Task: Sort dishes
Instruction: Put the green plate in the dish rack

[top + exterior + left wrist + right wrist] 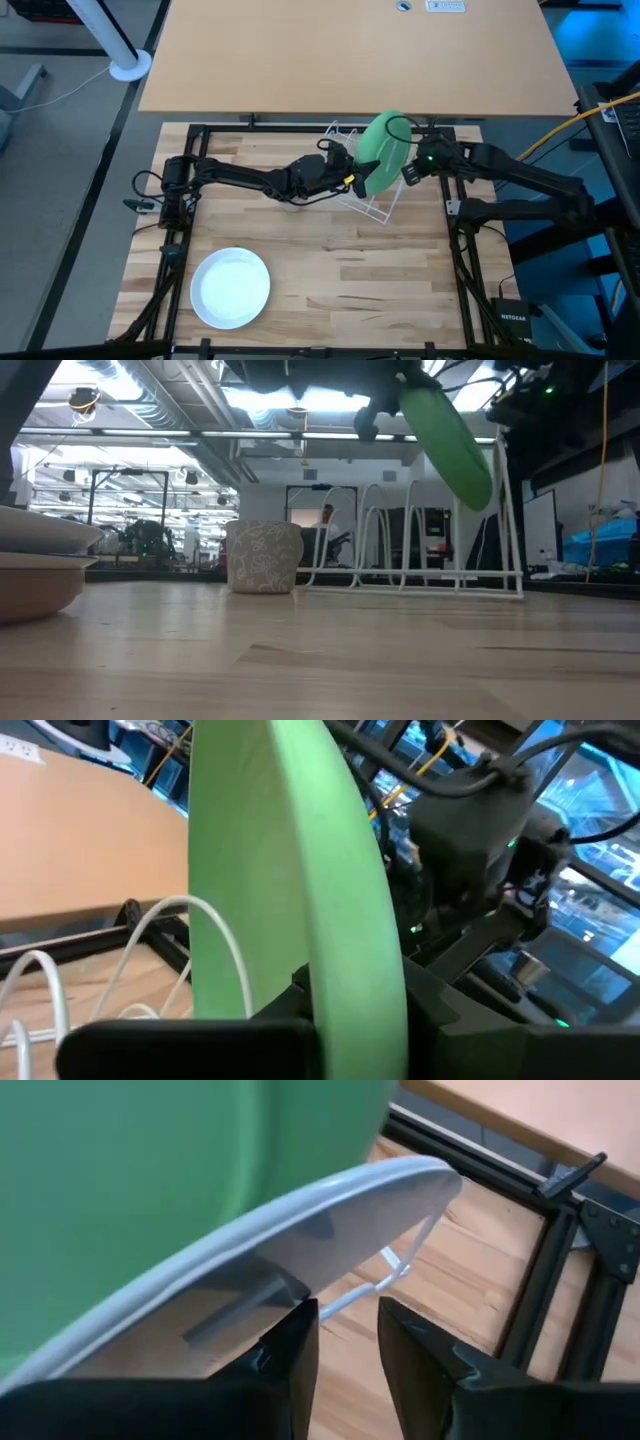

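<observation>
two arms met over the white wire rack point(366, 196) at the far middle of your light wooden table point(330, 270). your left end effector point(352, 179) reached in from the left and was clamped on the upper rim of the round flat green plate point(383, 150), one dark finger point(190, 1045) on each face, as the left wrist view showed. that plate stood on edge, tilted, above the rack's loops; in the low view it hung clear of the rack's base. your right end effector point(345, 1345) sat just beside the plate's far side. its fingers were a narrow gap apart, with a pale grey-white plate rim point(330, 1210) just past them, but i could not tell whether they gripped anything. the round flat white plate point(231, 287) lay flat at the near left of the table, well apart from the rack. a small grey patterned cup point(264, 557) stood upright near the rack's left end.
</observation>
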{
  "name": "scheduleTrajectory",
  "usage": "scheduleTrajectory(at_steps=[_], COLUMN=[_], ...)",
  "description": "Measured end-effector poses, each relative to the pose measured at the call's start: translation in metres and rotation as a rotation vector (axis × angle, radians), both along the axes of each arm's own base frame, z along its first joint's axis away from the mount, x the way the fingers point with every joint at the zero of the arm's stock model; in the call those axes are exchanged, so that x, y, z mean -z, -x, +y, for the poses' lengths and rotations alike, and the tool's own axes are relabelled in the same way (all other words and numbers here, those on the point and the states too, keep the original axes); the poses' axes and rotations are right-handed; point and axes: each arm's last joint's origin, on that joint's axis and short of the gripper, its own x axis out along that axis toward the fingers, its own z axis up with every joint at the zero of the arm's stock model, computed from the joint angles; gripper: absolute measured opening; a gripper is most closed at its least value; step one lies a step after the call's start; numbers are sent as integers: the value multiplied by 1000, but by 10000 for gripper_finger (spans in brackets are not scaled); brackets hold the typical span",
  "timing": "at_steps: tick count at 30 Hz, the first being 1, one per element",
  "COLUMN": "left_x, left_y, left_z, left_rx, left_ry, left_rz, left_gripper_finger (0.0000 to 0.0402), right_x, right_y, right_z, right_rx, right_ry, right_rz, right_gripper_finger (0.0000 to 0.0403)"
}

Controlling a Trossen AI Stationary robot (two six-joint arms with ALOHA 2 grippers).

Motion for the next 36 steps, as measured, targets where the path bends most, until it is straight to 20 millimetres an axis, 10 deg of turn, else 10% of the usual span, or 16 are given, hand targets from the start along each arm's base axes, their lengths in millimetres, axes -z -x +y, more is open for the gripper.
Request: scheduleTrajectory(at_steps=[22,36], left_x=[45,44], left_y=[-13,-10], left_z=[20,40], left_rx=[-42,-120], left_ry=[-22,-15], left_rz=[135,129], left_gripper_finger=[53,142], right_x=[12,13], right_y=[-25,-25], right_z=[-25,-24], right_rx=[61,8], right_ry=[119,72], right_rz=[88,82], right_gripper_finger=[111,111])
